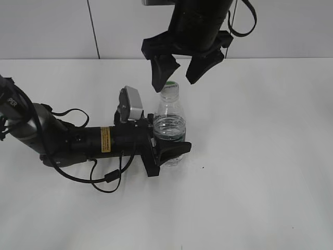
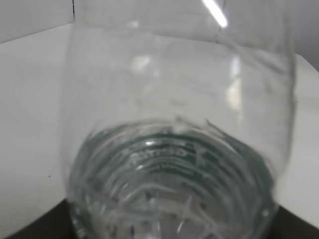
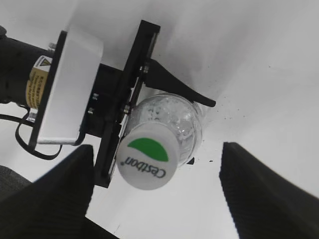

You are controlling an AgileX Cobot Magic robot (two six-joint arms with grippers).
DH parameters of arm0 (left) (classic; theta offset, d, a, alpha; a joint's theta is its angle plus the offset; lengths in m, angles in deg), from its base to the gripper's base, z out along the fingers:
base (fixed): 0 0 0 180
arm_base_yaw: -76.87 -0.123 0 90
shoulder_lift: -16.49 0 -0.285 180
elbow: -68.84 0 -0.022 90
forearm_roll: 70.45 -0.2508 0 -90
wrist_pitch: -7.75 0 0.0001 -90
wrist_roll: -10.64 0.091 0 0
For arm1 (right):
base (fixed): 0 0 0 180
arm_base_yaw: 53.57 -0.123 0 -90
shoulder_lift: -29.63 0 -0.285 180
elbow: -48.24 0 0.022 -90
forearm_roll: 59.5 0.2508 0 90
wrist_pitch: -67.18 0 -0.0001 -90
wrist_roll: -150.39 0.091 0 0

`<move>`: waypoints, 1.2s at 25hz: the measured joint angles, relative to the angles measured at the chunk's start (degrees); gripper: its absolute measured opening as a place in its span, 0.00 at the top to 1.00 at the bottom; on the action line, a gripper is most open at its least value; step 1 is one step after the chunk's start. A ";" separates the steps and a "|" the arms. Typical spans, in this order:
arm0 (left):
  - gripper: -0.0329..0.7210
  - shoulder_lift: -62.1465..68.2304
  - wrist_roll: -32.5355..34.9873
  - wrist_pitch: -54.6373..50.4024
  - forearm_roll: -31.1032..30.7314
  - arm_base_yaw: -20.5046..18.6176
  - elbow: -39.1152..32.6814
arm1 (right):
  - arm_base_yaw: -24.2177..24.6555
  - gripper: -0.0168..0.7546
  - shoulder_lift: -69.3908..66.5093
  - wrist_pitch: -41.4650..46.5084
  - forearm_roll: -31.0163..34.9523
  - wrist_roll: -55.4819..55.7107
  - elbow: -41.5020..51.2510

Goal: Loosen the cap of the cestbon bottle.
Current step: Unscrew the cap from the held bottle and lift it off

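Clear plastic, the bottle (image 1: 170,127) stands upright on the table (image 1: 260,172), clamped low by the left gripper (image 1: 167,151). Above the cap (image 3: 147,155), the right gripper (image 1: 178,70) hangs spread wide; it should descend centred, pinch the cap squarely, then twist.

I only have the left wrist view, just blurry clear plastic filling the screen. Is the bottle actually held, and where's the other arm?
Observer: Yes. In the exterior view the left gripper is clamped on the lower body of the cestbon bottle, which stands upright on the table.
Operator: And the right arm?
Observer: The right gripper hangs above the bottle, jaws open.
Operator: Is it touching the cap?
Observer: No. In the right wrist view the cap sits between the two open fingers with clear gaps on both sides.
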 joint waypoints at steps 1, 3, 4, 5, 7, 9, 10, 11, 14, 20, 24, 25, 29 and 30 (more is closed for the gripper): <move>0.43 0.00 0.00 0.00 0.00 0.00 0.00 | 0.00 0.21 0.00 0.00 -0.51 0.34 0.00; 0.43 0.00 0.00 0.00 0.00 0.00 0.00 | 0.00 0.21 0.00 0.00 -1.49 1.30 0.00; 0.43 0.00 0.00 0.00 0.00 0.00 0.00 | -0.06 0.21 0.00 0.00 -1.92 1.67 0.00; 0.43 0.00 0.00 0.00 0.00 0.00 0.00 | -0.28 0.21 0.00 0.00 -2.28 1.91 0.00; 0.43 0.00 0.00 0.00 0.00 0.00 0.00 | -0.90 0.21 0.00 0.00 -2.70 2.21 0.00; 0.43 0.00 0.00 0.00 0.00 0.00 0.00 | -1.75 0.21 0.00 0.00 -2.97 2.32 0.00; 0.43 0.00 0.00 0.00 0.00 0.00 0.00 | -2.01 0.21 0.00 0.00 -3.19 2.32 0.00; 0.43 0.00 0.00 0.00 0.00 0.00 0.00 | -2.11 0.21 0.00 0.00 -3.34 2.38 -0.05; 0.43 0.00 0.00 0.00 0.00 0.00 0.00 | -2.19 0.21 0.00 0.00 -3.98 2.69 -0.36; 0.43 0.00 0.00 0.00 0.00 0.00 0.06 | -2.19 0.21 -0.08 0.00 -4.41 2.84 -0.37; 0.43 0.00 0.00 -0.04 0.00 0.00 0.06 | -2.19 0.21 -1.07 0.00 -4.46 2.84 -0.42; 0.43 0.00 0.00 -0.04 0.00 0.00 0.06 | -2.19 0.21 -1.32 0.00 -4.52 2.84 -0.42; 0.43 0.00 0.00 -0.04 0.00 0.00 0.06 | -2.19 0.21 -1.55 0.00 -4.63 2.84 -0.42; 0.43 0.00 0.00 -0.04 0.00 0.00 0.06 | -2.19 0.21 -1.55 0.00 -4.63 2.84 -0.42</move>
